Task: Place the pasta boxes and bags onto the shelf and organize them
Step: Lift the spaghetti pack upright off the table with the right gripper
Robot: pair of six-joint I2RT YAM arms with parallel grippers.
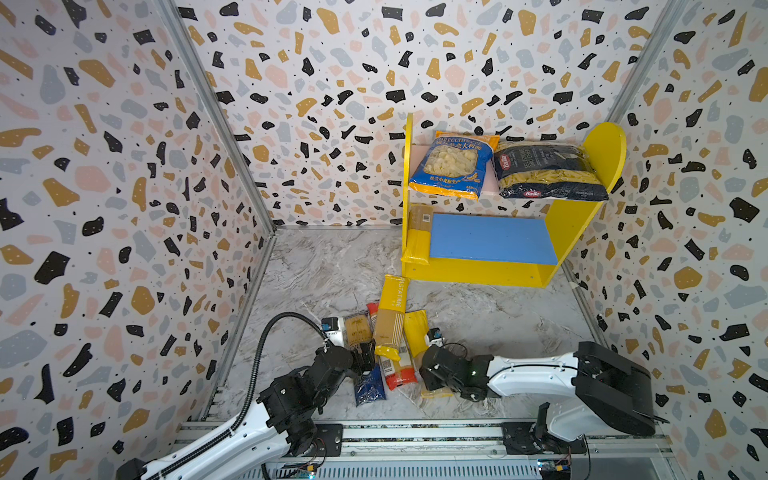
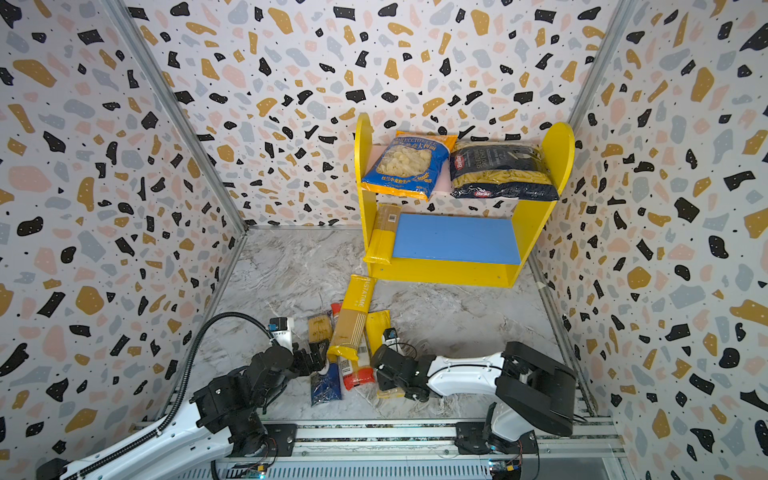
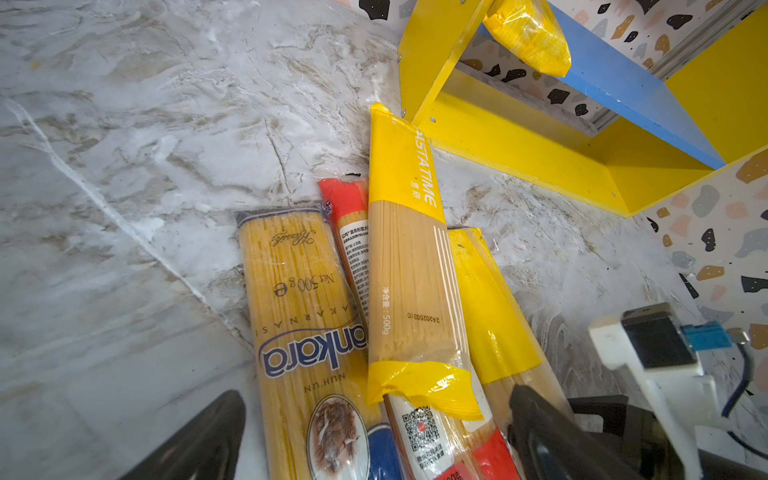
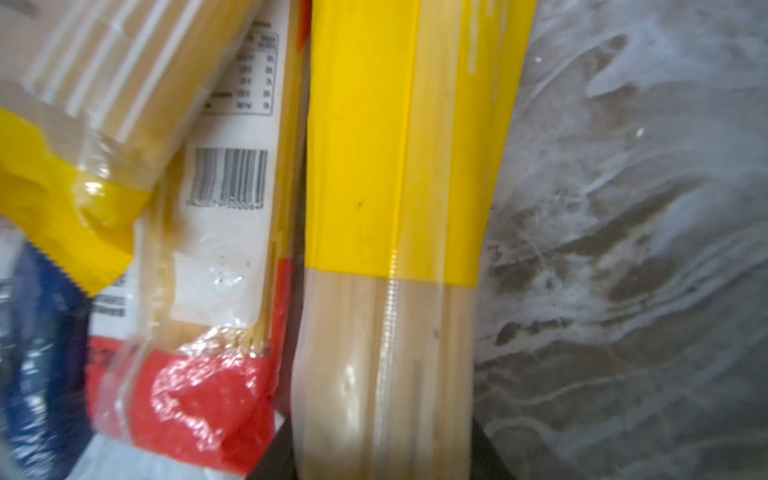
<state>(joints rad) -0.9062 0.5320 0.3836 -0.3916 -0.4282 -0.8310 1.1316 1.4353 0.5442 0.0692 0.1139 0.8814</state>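
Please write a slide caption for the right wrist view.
Right tool grips a yellow spaghetti pack on the marble table, beside a red-ended pack.

Orecchiette bag [image 1: 453,166], penne bag [image 1: 548,172] atop shelf [image 1: 573,232], yellow pack [image 1: 417,241] lower, four packs [image 1: 388,328] heaped

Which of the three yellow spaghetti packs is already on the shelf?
The pack on the blue lower board, at its left end; the other two lie on the floor.
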